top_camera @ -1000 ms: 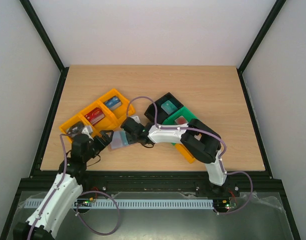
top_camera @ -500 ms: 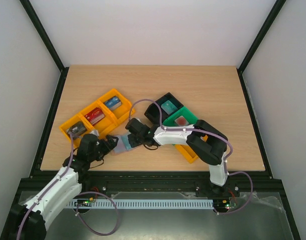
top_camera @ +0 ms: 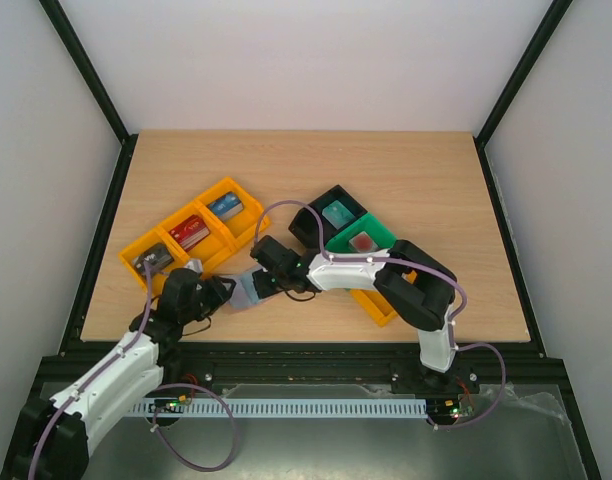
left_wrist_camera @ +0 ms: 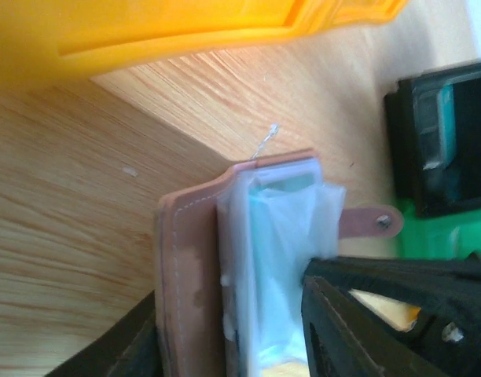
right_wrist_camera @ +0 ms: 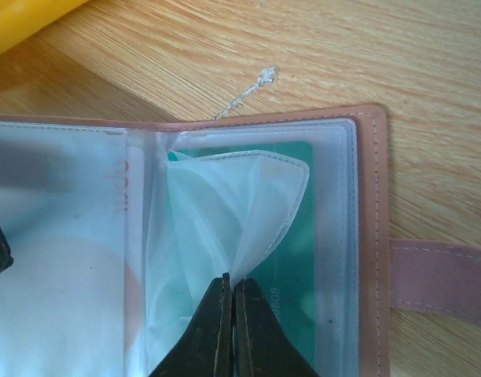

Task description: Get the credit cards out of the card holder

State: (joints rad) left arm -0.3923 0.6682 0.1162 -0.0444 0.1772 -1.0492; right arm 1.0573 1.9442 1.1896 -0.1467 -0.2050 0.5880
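Pale wood-grain surface (top_camera: 406, 180) fills the floor of a white-walled cell. Near its front edge the card holder (top_camera: 248, 292) lies open. Both claws largely cover it in the top view, so little more than a greyish-pink patch shows there. Just behind it sits the orange bin (top_camera: 213, 233). The black bin (top_camera: 311, 222) and green bin (top_camera: 381, 230) stand off to its right, partly hidden by the right arm. What lies in those bins is too small to read.

In the right wrist view the right claw (right_wrist_camera: 230, 289) is closed, its tips pinching a puckered fold of the clear sleeve (right_wrist_camera: 248, 204) over the holder's right-hand leaf. Under that plastic lies the teal card (right_wrist_camera: 299, 236), tucked in its pocket; its print is blurred and its lower end runs off the frame. The pink strap (right_wrist_camera: 441, 275) is cut off at the right edge.

The left claw (left_wrist_camera: 229, 314) straddles the holder from the left, one finger by the pink cover, the other against the sleeves. Whether it actually presses cannot be told, since both fingers run out of the frame and the view is soft.
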